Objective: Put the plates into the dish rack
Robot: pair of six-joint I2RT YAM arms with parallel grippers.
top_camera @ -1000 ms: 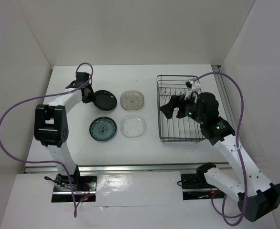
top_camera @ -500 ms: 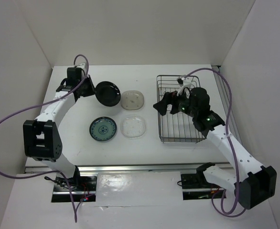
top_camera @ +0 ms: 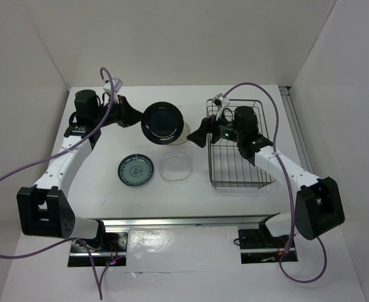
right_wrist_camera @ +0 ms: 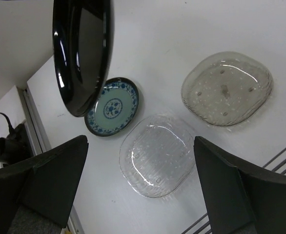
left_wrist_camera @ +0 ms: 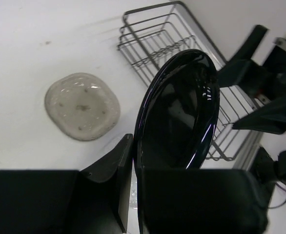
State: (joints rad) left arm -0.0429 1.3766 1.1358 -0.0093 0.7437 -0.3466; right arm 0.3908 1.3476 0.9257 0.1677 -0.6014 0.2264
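I had the left gripper [top_camera: 131, 116] pinching the glossy black plate [top_camera: 162, 123] by its rim, one finger [left_wrist_camera: 117, 168] on each face. The plate hung above the table [top_camera: 96, 182], its face turned up, in the gap between the left arm and the dish rack [top_camera: 236, 171]. In the left wrist view its far rim reached toward the rack's near corner; I could not tell whether they touched.

The right gripper [top_camera: 201, 133] sat at the rack's left edge, pointing toward the black plate, its fingers spread wide with nothing between them. In its wrist view the black plate [right_wrist_camera: 82, 53] stood in the upper left, apart from both fingers.

The other three plates lay flat on the table. From above, the beige rounded-square plate [top_camera: 183, 136] was mostly covered by the raised black one, but both wrist views showed it whole. The teal-blue patterned plate [top_camera: 135, 170] and the clear glass plate [top_camera: 175, 167] lay side by side nearer the arm bases, the glass one closer to the rack. The rack held no plates.
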